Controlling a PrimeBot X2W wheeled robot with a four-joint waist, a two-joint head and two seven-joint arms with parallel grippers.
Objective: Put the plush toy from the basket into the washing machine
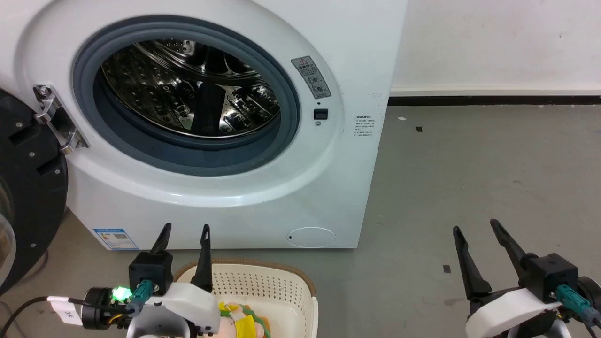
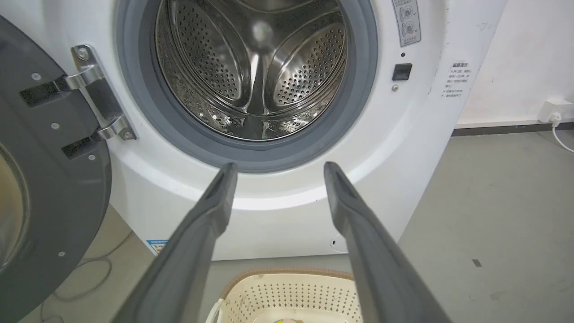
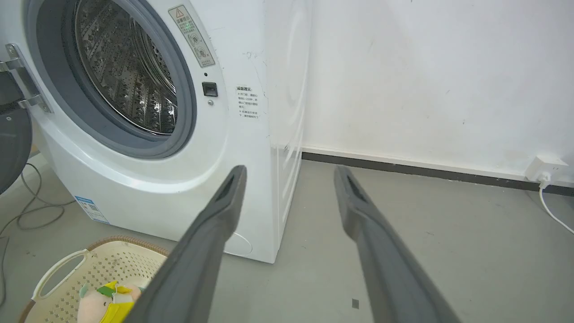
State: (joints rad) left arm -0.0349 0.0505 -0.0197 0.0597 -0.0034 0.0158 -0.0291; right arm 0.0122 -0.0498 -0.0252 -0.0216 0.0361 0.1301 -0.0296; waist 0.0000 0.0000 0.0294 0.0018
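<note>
Left tool (image 1: 186, 227) and right tool (image 1: 474, 225) gape empty while the basket's (image 1: 263, 287) plush toy (image 1: 240, 322) seems pinkish, yellow and green.

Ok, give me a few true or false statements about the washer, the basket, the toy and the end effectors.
1. The washer door is open. True.
2. The toy is inside the washer. False: it lies in the basket.
3. The left end effector and right end effector are open. True.
4. The left end effector holds the toy. False: it holds nothing.
</note>
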